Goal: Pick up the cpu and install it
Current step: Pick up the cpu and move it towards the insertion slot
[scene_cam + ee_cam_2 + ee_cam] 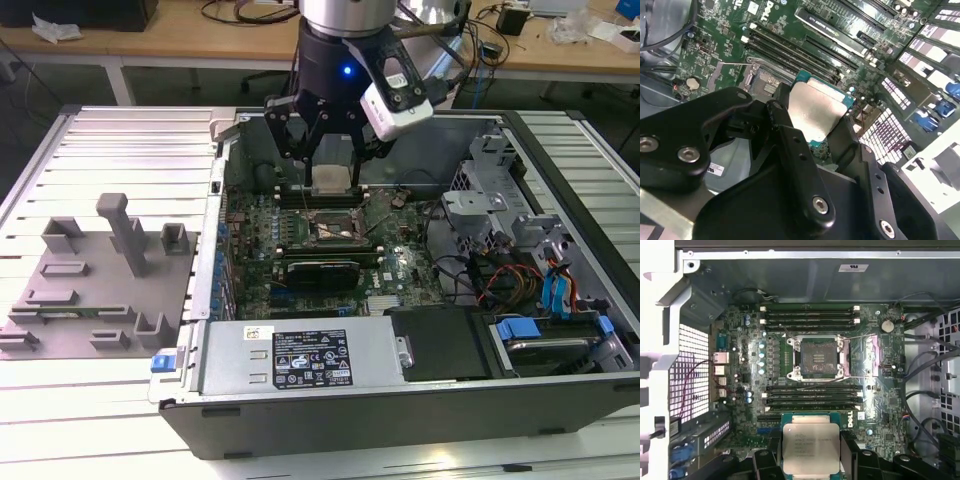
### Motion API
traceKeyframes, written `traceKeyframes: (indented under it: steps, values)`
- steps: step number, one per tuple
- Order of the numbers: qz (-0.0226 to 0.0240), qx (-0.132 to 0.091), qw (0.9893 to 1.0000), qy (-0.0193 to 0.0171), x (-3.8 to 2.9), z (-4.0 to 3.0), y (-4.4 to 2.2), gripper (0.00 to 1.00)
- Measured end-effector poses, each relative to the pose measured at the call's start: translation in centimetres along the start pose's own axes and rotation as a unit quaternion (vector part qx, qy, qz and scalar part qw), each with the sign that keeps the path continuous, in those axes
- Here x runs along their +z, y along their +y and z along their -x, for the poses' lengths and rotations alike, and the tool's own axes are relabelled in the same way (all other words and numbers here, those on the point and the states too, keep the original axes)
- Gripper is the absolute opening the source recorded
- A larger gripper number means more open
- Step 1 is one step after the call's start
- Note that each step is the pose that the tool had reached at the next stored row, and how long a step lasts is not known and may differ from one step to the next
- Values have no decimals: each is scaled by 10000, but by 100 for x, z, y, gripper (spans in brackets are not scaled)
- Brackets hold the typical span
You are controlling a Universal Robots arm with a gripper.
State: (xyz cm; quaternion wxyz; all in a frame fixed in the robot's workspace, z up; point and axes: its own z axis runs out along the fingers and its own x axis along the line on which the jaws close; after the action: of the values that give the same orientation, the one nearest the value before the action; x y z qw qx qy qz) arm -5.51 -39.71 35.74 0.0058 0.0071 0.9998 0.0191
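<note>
The cpu (810, 446), a flat square chip with a silvery top, is held between the black fingers of my gripper (811, 452); in the second wrist view the cpu (817, 114) sits clamped by its edges in the gripper (812, 122). In the exterior view the gripper (333, 180) hangs over the open computer case with the cpu (332, 179) in it, a little above and behind the motherboard socket (334, 229). That socket (818, 358) lies open, its metal frame folded aside, with nothing in it.
The computer case (300, 415) lies open on a slatted metal table. Memory slots (810, 316) run either side of the socket, a graphics card (320, 272) lies in front, drive bays and cables (520, 260) fill the exterior view's right. Grey fixture blocks (100, 270) stand at its left.
</note>
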Motion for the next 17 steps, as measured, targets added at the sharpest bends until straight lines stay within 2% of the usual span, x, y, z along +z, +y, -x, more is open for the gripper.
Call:
traceKeyframes:
  steps: [6, 10, 17]
  values:
    - [0, 0, 10000, 0, 134, 24, 62, 55]
    - [0, 1, 10000, 0, 206, 47, 76, 55]
    - [-1, 0, 10000, 0, 301, 87, 104, 55]
